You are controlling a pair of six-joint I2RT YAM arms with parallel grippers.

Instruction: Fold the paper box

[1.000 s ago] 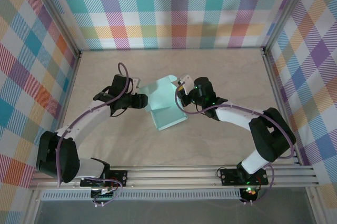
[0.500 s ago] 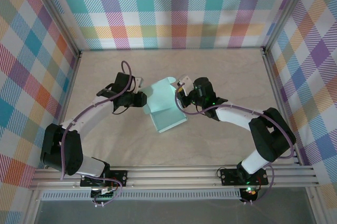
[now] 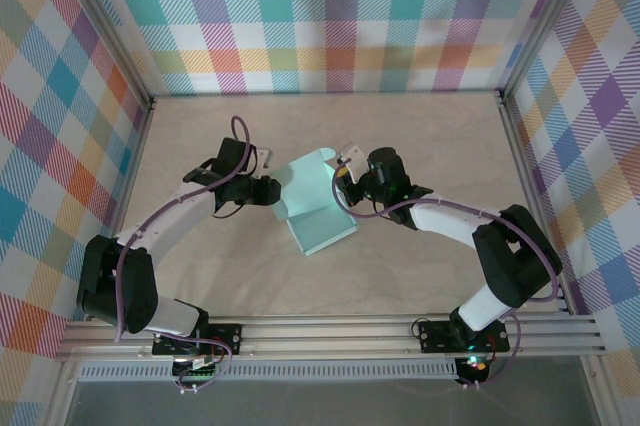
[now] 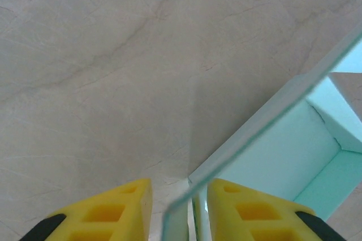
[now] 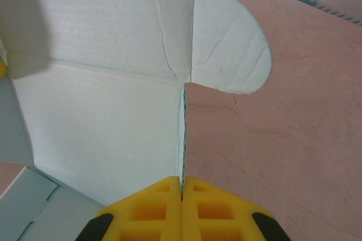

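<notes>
Looks to be mid-fold, at the stage of standing the side walls up. Finds the paper box (image 3: 318,208) part-formed at the middle of the table (image 3: 420,276), between the two arms, with one panel flat on the near side and the far part raised.

Has the right gripper (image 3: 341,183) clenched on the box's right wall. From the right wrist, shows the yellow fingers (image 5: 150,210) pressed together on the upright card edge. Beyond them, has a rounded flap (image 5: 229,48) spread open on the far right.

Puts the left gripper (image 3: 272,189) at the box's left edge, released. From the left wrist, straddles a thin card edge with the pads (image 4: 113,207) apart and a gap showing on either side of the card.

Calls next, most likely, for closing the left pads on that edge and bringing the left wall upright to match the right. Needs the right pinch kept firm meanwhile so the base does not slide on the smooth table. Then probably wants the rounded flap turned in. Risks a bend off the crease, since the card looks thin and already wrinkled near the flap.

Bears no print, logo or label on any card face in view. Offers no readable writing on the grippers or the plaid walls (image 3: 330,16) either.
</notes>
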